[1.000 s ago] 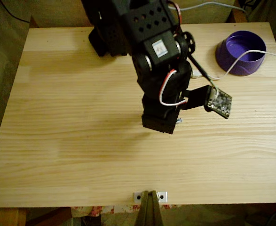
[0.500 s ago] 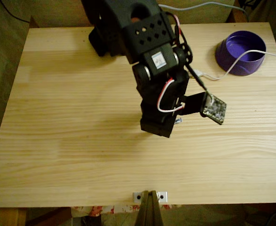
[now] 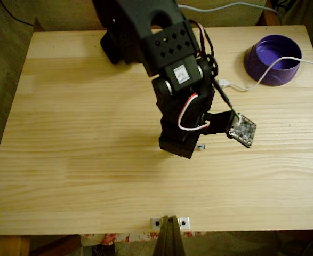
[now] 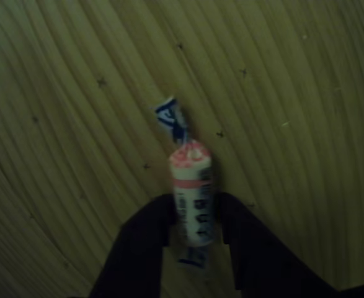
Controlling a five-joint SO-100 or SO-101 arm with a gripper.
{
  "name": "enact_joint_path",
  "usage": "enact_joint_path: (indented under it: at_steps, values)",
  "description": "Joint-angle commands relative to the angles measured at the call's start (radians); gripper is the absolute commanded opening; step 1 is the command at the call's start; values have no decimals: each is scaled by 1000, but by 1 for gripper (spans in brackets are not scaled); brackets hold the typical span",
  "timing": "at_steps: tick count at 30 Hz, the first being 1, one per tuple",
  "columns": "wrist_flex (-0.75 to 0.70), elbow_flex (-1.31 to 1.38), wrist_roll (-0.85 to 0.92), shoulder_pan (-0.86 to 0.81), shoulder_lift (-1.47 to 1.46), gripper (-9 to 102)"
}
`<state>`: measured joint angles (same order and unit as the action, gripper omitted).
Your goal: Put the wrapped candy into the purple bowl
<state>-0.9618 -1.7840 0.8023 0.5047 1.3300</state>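
While the arm leans out over the middle of the wooden table, its gripper sits low with the two dark fingers standing on either side of the wrapped candy. From the close camera the fingers look to be pressing against the sweet's lower half, so I judge the pincer to be closed on it, or very nearly so; the picture is soft, and I cannot swear that both pads touch.

Over the last second the wrist has swung a little: the small circuit board hanging off its side has drifted left and its tilt has changed, and the black gripper housing has settled slightly lower over the same patch of wood. That reads to me as the final closing-in on the candy, not a carry; the lift has not begun.

The candy lies lengthwise between the fingers, its pink-and-white top and one twisted blue-tipped end poking out beyond the fingertips, the other twisted end tucked back between them. In the fixed view a sliver of it shows just at the housing's lower right edge.

Further out, the purple bowl stands at the table's far right corner, well apart from the gripper, with a white cable draped across its front and over its rim.
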Motion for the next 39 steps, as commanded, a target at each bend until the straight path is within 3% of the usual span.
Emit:
enact_joint_path:
  at_steps: [1, 9, 21, 39]
  values:
    - [11, 48, -3, 11, 14, 5]
    - [-38, 78, -66, 9, 63, 0]
    - [-129, 334, -457, 23, 348, 1]
    - [-285, 678, -499, 476, 426, 0]
